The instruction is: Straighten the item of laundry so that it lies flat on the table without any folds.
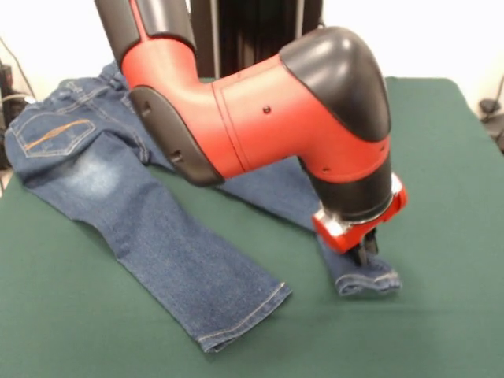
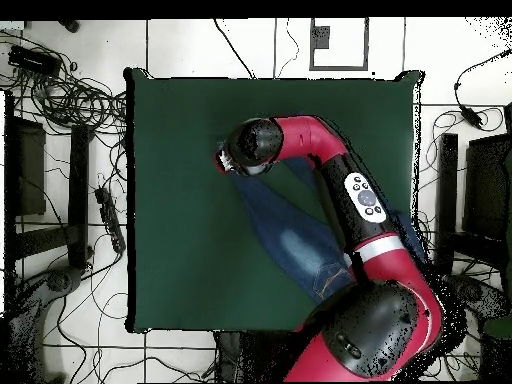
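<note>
While the jeans lie spread on the table, the fingers (grip unclear) touch one hem.

One pair of blue denim jeans lies on one dark green tabletop. The jeans have two legs, both visible in the front view, and one back pocket with orange stitching can be seen. One red and black robot arm reaches over the tabletop, ending in one pincer at the hem of one leg. The overhead view shows the same single pair of jeans, one arm and one tabletop.
</note>
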### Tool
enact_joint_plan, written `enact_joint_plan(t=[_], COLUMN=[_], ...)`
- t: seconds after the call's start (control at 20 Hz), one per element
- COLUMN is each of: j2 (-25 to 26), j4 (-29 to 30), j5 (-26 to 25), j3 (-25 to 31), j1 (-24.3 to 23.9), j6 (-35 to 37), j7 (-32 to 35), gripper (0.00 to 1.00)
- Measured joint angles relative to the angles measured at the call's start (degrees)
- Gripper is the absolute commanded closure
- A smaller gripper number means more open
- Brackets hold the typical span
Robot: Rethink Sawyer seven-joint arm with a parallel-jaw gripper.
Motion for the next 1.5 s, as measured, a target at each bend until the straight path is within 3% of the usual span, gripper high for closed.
enact_joint_plan(t=[0.5,0.95,1.15,1.5], j2=[0.1,-0.1,-0.2,0.1], j4=[-4.6,-4.7,-5.4,-7.9], j5=[0.0,6.5,9.8,10.0], j3=[-0.5,-0.1,0.3,0.2], j1=[0.1,-4.7,-7.9,-9.1], j6=[0.0,3.7,8.8,10.5], j7=[0.0,-0.8,-4.5,-9.6], gripper=[1.00,1.00,1.00,1.00])
